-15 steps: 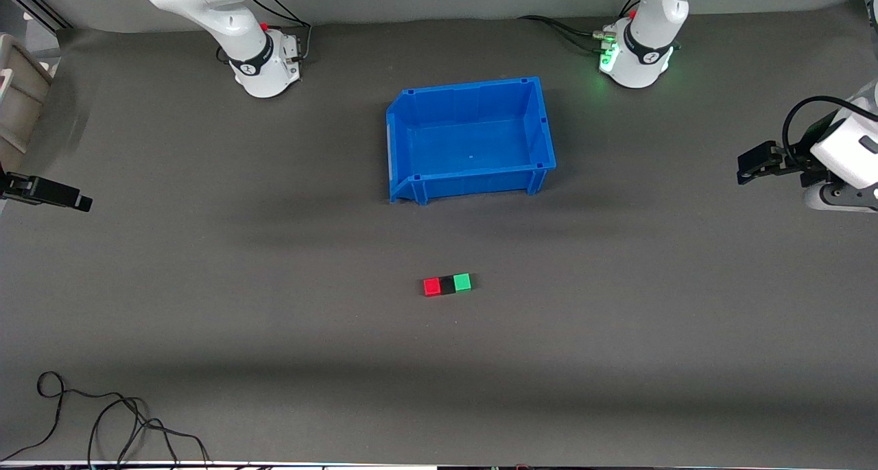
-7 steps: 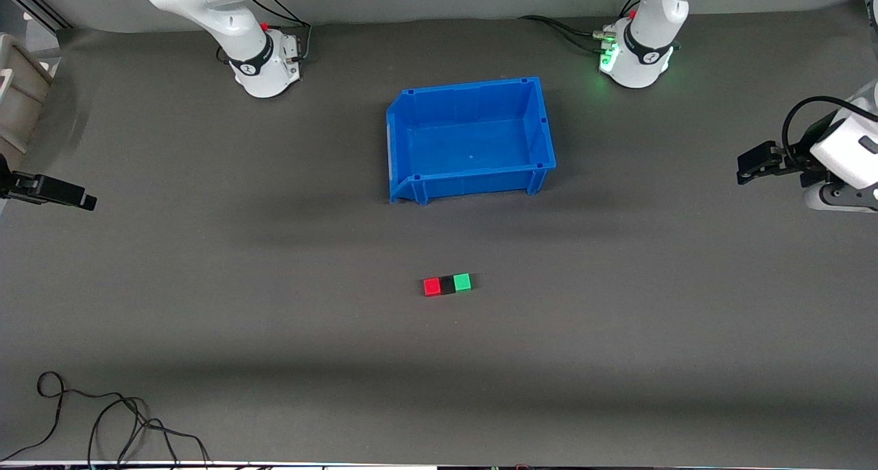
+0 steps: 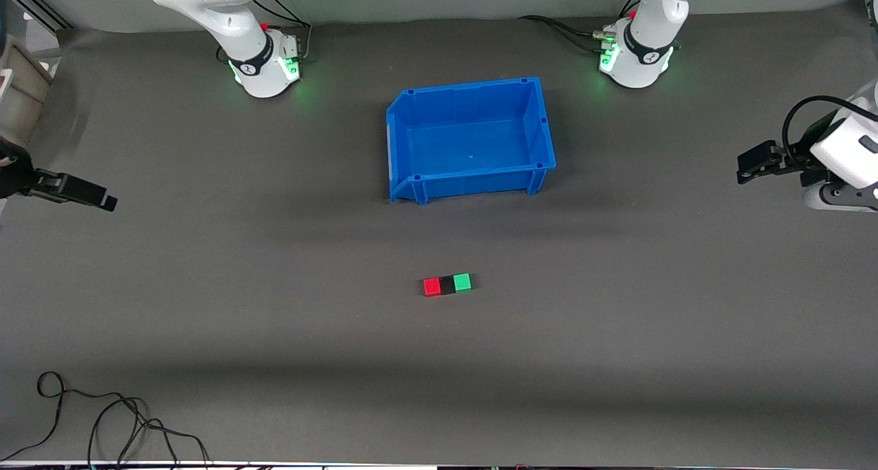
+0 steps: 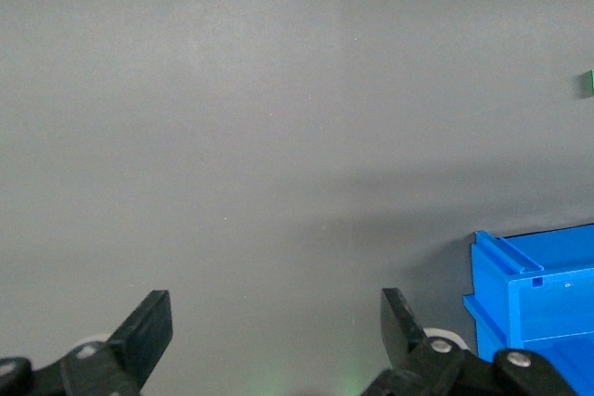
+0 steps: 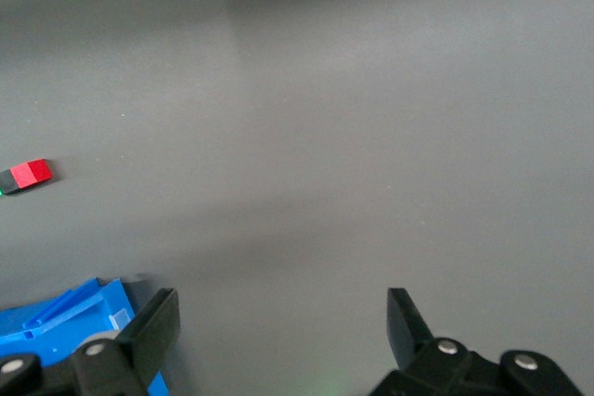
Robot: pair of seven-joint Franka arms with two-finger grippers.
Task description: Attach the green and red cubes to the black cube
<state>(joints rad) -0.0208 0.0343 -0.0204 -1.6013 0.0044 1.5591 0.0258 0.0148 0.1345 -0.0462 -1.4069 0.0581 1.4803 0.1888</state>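
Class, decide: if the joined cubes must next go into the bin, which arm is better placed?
Neither clearly: left hand and right hand hang open at opposite table ends, both away from the red cube, black cube and green cube.

Even, flat overhead light — no glare on the matte grey table [image 3: 206,305]. Soft broad shadow bands cross it, one just in front of the blue bin [image 3: 470,137]. Green status lights glow at both arm bases. Wrist views softer — slight blur, a faint shadow band ahead of each hand.
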